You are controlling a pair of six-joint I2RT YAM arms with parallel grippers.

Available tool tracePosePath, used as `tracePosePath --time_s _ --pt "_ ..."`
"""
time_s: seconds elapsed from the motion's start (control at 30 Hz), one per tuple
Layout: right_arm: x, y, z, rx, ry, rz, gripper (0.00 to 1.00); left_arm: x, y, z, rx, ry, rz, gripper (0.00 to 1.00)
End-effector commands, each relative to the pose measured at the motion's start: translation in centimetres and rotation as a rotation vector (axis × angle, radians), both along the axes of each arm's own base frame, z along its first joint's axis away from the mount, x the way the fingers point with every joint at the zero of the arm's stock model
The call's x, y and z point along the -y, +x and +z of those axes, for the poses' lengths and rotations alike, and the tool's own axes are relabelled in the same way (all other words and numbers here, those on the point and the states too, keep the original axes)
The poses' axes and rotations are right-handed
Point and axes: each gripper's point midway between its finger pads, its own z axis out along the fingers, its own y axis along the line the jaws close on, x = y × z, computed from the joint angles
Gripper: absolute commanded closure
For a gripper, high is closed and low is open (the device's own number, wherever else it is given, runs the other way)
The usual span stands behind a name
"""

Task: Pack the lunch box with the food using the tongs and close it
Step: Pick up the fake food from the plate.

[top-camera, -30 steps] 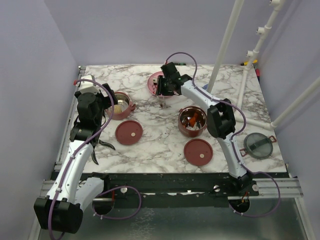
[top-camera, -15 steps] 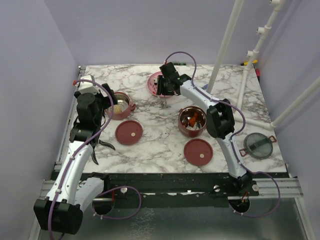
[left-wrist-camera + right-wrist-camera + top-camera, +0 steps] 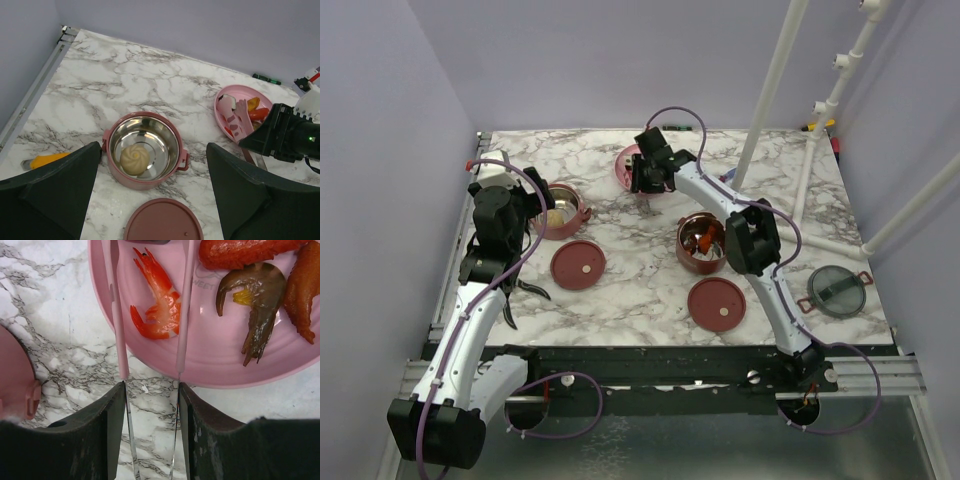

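Gripping the tongs [image 3: 116, 315], right gripper [image 3: 151, 390] hangs over pink plate [image 3: 210, 360], 2 tong arms straddling a red shrimp [image 3: 157, 305]. Wide open and holding nothing, left gripper [image 3: 154, 150] hovers above lunch box tier [image 3: 112, 170] with cream bun [image 3: 134, 159] inside. 2nd tier [image 3: 688, 255] sits to its right, uncovered.

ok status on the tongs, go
Left gripper open near the bun bowl. Right gripper holds the tongs, arms straddling the red shrimp on the plate, not closed on it. Nothing blocking.

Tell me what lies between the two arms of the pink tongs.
A red shrimp on the pink plate, shown in the right wrist view.
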Motion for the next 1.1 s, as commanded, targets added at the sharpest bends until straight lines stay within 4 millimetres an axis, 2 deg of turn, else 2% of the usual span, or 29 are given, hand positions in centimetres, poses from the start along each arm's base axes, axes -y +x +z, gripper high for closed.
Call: tracePosePath --time_s 0.0,0.13,0.33,0.7,0.93,1.07 --pt "0.2 -0.2 -0.9 -0.008 -0.050 -0.003 0.55 -0.4 -0.1 0.7 0.030 0.008 0.012 0.12" --pt "0.6 0.2 -0.8 0.007 -0.065 -0.022 0.56 -0.3 -0.1 0.6 0.029 0.009 0.010 0.12" --pt "0.5 0.6 0.7 0.044 -0.049 -0.032 0.69 -0.3 0.0 0.5 0.026 0.008 0.010 0.12" --pt "0.5 0.9 6.3 0.154 0.004 -0.017 0.73 -0.3 0.1 0.3 0.018 0.010 0.010 0.12" --pt "0.7 0.0 8.6 0.205 0.029 0.028 0.73 -0.4 0.1 0.2 0.016 0.015 0.014 0.12" --pt "1.4 -1.6 10.3 0.224 0.030 0.071 0.74 -0.6 0.1 0.1 0.012 0.020 0.026 0.12"
